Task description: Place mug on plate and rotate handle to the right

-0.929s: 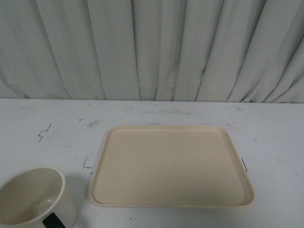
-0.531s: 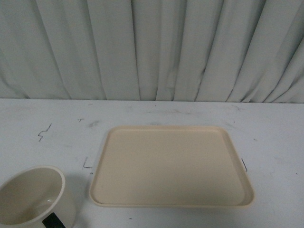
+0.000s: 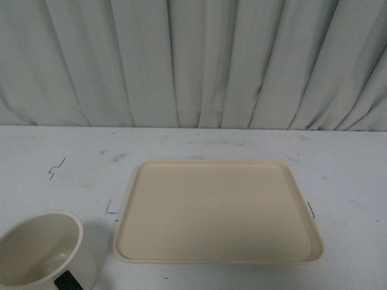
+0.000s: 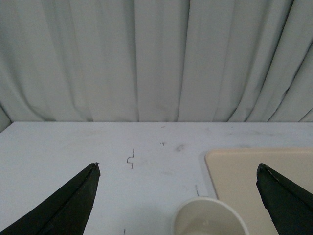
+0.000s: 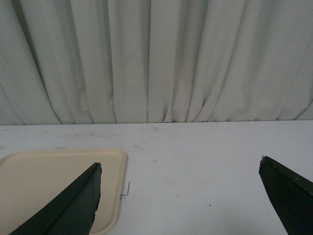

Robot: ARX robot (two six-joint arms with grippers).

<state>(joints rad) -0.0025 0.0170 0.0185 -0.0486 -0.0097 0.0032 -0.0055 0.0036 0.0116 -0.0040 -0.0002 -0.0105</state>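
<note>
The white mug [image 3: 42, 251] stands upright at the near left of the table, beside the plate, its open mouth toward me. A bit of its black handle [image 3: 68, 281] shows at its near side. The beige plate [image 3: 217, 211] lies flat at the table's middle, with nothing on it. Neither gripper shows in the front view. In the left wrist view my left gripper [image 4: 178, 169] is open, held back from the mug [image 4: 208, 218], with the plate's corner [image 4: 259, 169] beside it. In the right wrist view my right gripper [image 5: 181, 169] is open over bare table, the plate [image 5: 44, 181] to one side.
A white table [image 3: 60, 151] with small dark scuffs and pen marks carries everything. A pale pleated curtain [image 3: 193, 60] hangs behind its far edge.
</note>
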